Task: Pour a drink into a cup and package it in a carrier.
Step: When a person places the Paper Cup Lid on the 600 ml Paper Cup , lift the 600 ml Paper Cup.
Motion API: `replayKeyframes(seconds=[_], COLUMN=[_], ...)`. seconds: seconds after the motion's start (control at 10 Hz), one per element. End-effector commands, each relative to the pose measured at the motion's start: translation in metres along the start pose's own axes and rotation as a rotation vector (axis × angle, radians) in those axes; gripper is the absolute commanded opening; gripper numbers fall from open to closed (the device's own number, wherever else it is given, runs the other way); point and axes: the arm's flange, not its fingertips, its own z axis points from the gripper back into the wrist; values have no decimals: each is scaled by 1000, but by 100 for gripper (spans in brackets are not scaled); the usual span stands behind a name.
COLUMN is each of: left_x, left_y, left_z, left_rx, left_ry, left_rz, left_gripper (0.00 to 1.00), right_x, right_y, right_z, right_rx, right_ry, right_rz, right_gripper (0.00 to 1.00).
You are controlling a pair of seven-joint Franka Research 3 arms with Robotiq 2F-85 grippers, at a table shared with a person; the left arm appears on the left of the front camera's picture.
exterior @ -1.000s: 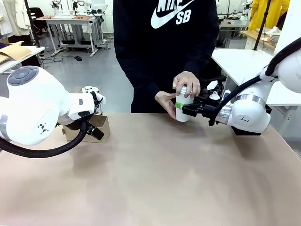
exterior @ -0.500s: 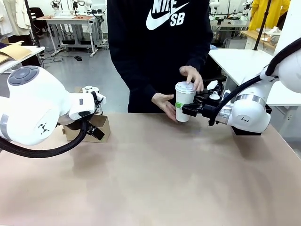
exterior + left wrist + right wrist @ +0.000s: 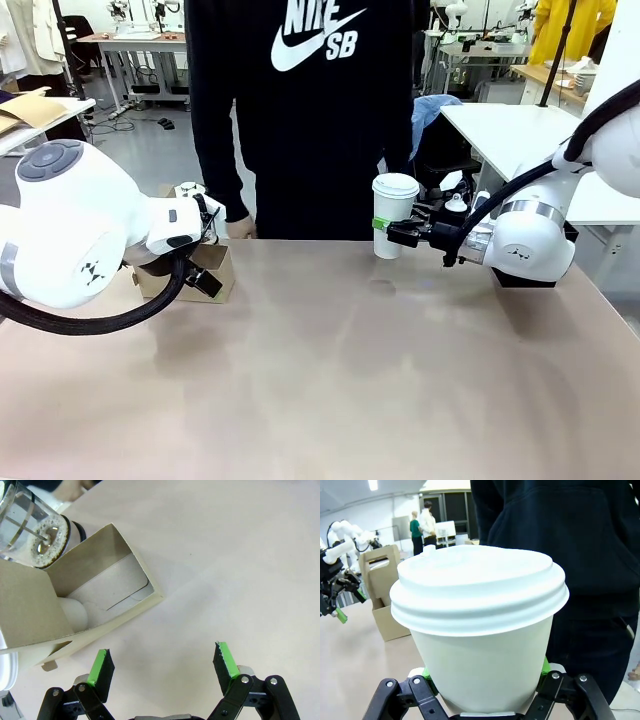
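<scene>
The white paper cup [image 3: 393, 215] with its dome lid on is held upright above the table, right of centre, and my right gripper [image 3: 388, 230] is shut on its lower half. The right wrist view has the lidded cup [image 3: 480, 625] close up between the green pads. The brown cardboard carrier [image 3: 205, 272] sits at the far left of the table, partly behind my left arm. My left gripper [image 3: 162, 662] hangs open over bare table beside the carrier [image 3: 75, 610]. A clear glass jar [image 3: 30, 527] with a metal base lies past the carrier; no dark liquid shows in it.
A person in a dark sweatshirt [image 3: 300, 110] stands at the far edge, one hand [image 3: 238, 228] hanging near the table behind the carrier. A white object [image 3: 75, 614] sits inside the carrier. Bare tan tabletop [image 3: 330, 380] spreads across the middle and front.
The person's two hands have let go of the cup, leaving the lid on it, and the person has stepped left. Neither arm has moved.
</scene>
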Motion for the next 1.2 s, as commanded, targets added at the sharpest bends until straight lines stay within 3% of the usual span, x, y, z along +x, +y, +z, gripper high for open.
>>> replayKeyframes(seconds=[0.0,0.7,1.1], left_x=[0,0,0], left_y=[0,0,0], left_z=[0,0,0], left_rx=[-2,-2,-2], left_ry=[-1,-1,-1], left_rz=[1,1,1], left_gripper=[100,100,100], right_x=[5,0,84], right_y=[1,0,17], right_z=[-3,0,13], right_rx=[-8,0,58], right_ry=[-12,0,5], right_rz=[-2,0,36], right_gripper=[81,81,81])
